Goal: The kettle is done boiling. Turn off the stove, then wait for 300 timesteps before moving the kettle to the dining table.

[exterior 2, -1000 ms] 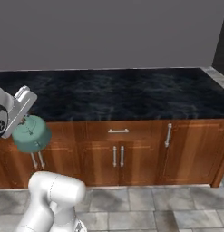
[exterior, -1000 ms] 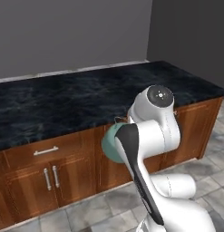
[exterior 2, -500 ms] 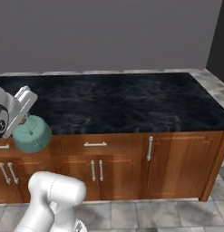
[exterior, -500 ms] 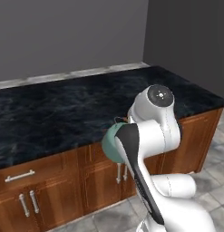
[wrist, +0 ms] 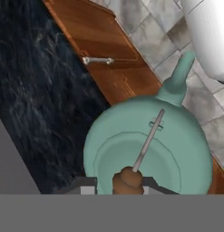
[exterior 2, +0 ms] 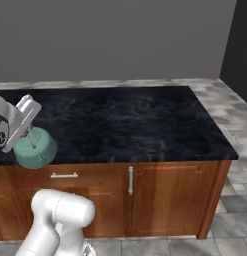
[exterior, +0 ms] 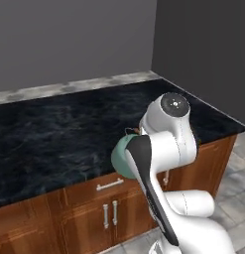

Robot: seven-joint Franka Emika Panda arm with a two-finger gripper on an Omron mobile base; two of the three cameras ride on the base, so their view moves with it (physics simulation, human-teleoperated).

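You have the kettle (exterior 2: pixel 36 148) hanging in the air at the near left edge of the dining table (exterior 2: pixel 135 125), over the front lip and the cabinet face, not resting on the stone. It is squat, rounded, matte teal-green. In the hand view the kettle (wrist: pixel 147 149) shows a shallow circular lid, a thin arched handle with a brown grip and a short spout (wrist: pixel 179 74) pointing out over the tiled floor (wrist: pixel 195 104).

The gripper (exterior 2: pixel 26 131) sits directly above the kettle in the right base view; fingers clamped on the handle, whose brown grip shows between them at the lower edge of the hand view.

Table top: glossy black stone with pale marbling, flat, rectangular. Base: reddish-brown wood with panelled doors and a drawer handle (exterior 2: pixel 64 175) of brushed silver bar.

In the left base view the arm covers most of the kettle (exterior: pixel 121 156); you see only a teal curve left of the arm. The right base view gives its whole outline.
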